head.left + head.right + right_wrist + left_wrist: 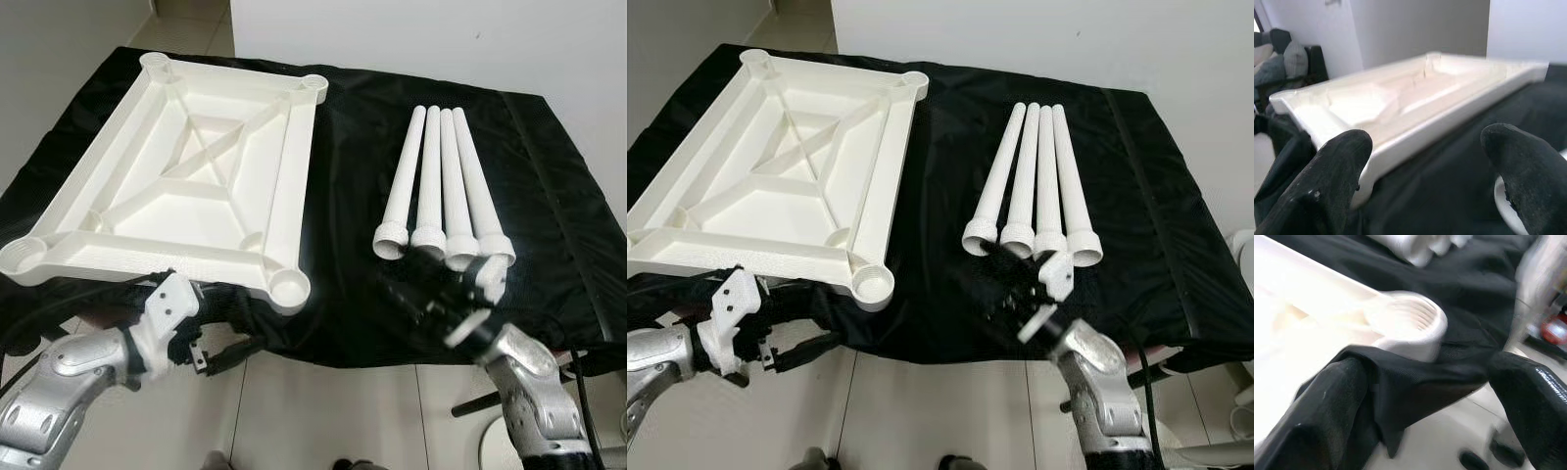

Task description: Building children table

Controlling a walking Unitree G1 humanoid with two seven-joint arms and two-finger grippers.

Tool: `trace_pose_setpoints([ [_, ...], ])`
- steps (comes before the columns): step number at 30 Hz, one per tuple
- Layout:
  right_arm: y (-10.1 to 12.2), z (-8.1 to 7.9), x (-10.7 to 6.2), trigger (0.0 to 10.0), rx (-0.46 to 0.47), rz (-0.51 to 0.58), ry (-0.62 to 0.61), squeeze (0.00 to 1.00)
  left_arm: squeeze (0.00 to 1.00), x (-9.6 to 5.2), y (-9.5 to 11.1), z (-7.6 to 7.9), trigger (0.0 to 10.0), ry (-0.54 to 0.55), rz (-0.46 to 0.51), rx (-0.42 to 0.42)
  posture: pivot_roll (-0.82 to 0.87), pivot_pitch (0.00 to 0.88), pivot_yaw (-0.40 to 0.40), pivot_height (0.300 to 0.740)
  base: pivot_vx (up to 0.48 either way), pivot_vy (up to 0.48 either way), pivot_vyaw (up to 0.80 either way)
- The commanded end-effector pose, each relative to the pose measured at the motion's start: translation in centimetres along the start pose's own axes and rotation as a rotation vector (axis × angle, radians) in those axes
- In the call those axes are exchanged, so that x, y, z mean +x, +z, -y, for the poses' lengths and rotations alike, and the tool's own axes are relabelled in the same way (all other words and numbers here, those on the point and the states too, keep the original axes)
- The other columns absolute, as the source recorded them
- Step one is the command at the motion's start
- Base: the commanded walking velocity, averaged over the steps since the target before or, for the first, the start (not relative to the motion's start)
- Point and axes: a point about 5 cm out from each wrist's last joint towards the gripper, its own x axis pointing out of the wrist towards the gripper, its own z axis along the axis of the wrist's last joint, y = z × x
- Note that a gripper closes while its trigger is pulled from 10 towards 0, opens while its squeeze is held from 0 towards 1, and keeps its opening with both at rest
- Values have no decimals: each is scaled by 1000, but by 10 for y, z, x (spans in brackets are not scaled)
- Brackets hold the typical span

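Observation:
A white plastic tabletop (296,166) lies upside down on the left of the black cloth, with a threaded socket (289,287) at each corner. Four white legs (443,186) lie side by side on the right, their wide threaded ends toward me. My left gripper (221,357) is open at the cloth's front edge, just by the near right corner socket (1411,321). My right gripper (433,290), blurred, is open at the near ends of the legs and points left across the cloth toward the tabletop (1415,98). A fold of the cloth is between the left fingers; nothing is between the right fingers.
The black cloth (549,196) drapes over the whole work surface and hangs off its front edge. Pale tiled floor (323,411) lies in front, a white wall behind. A dark sofa (1283,58) stands beyond the tabletop. Cables (588,362) hang at the right.

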Motion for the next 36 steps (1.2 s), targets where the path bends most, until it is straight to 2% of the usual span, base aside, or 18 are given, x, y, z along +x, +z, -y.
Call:
trace_pose_setpoints([
  [1, 4, 4, 3, 10000, 9, 16, -68, 0, 0, 10, 18, -4, 10000, 14, 69, 40, 63, 73, -29, 740, 0, 0, 0],
  [7, 9, 7, 7, 10000, 9, 32, -93, 0, 0, 5, 30, -4, 10000, -30, 80, 35, 62, 77, -23, 740, 0, 0, 0],
  [9, 6, 7, 4, 10000, -16, 1, -77, 0, 0, -3, 21, 6, 10000, -108, 8, 1, 67, 84, -23, 740, 0, 0, 0],
  [12, 5, 7, 2, 10000, -22, -9, -73, 0, 0, -5, 16, 11, 10000, -141, -20, -10, 71, 86, -24, 740, 0, 0, 0],
  [13, 4, 8, 1, 10000, -21, -17, -79, 0, 0, -11, 8, 22, 10000, -201, -77, -26, 75, 90, -27, 740, 0, 0, 0],
  [16, 5, 9, 0, 10000, -16, -18, -90, 0, 0, -15, 4, 28, 10000, -224, -103, -43, 79, 97, -30, 740, 0, 0, 0],
  [18, 6, 12, 1, 10000, -11, -15, -111, 0, 0, -15, 5, 27, 10000, -193, -91, -56, 83, 99, -34, 740, 0, 0, 0],
  [20, 8, 16, 6, 10000, 3, -1, -151, 0, 0, -7, 16, 8, 10000, -52, -13, -49, 87, 99, -37, 740, 0, 0, 0],
  [21, 8, 16, 6, 10000, 3, -1, -151, 0, 0, -7, 16, 8, 10000, -52, -13, -49, 87, 99, -37, 740, 0, 0, 0],
  [24, 9, 21, 13, 10000, 11, 19, -208, 0, 0, 6, 25, -17, 10000, 133, 48, -54, 86, 97, -38, 740, 0, 0, 0],
  [27, 9, 24, 15, 10000, 11, 24, -229, 0, 0, 10, 27, -23, 10000, 183, 57, -68, 86, 97, -38, 740, 0, 0, 0],
  [28, 10, 28, 17, 10000, 21, 32, -275, 0, 0, 15, 30, -32, 10000, 260, 87, -77, 81, 96, -36, 740, 0, 0, 0],
  [29, 10, 28, 17, 10000, 21, 32, -275, 0, 0, 15, 30, -32, 10000, 260, 87, -77, 81, 96, -36, 740, 0, 0, 0],
  [30, 10, 33, 19, 10000, 25, 36, -327, 0, 0, 20, 33, -42, 10000, 341, 108, -115, 77, 96, -33, 740, 0, 0, 0],
  [32, 10, 33, 19, 10000, 25, 36, -327, 0, 0, 20, 33, -42, 10000, 341, 108, -115, 77, 96, -33, 740, 0, 0, 0],
  [33, 9, 41, 19, 10000, 15, 35, -408, 0, 0, 28, 33, -55, 10000, 422, 108, -156, 74, 93, -30, 740, 0, 0, 0],
  [35, 9, 41, 19, 10000, 15, 35, -408, 0, 0, 28, 33, -55, 10000, 422, 108, -156, 74, 93, -30, 740, 0, 0, 0],
  [36, 9, 46, 20, 10000, 16, 38, -465, 0, 0, 35, 33, -65, 10000, 485, 111, -190, 66, 91, -25, 740, 0, 0, 0],
])
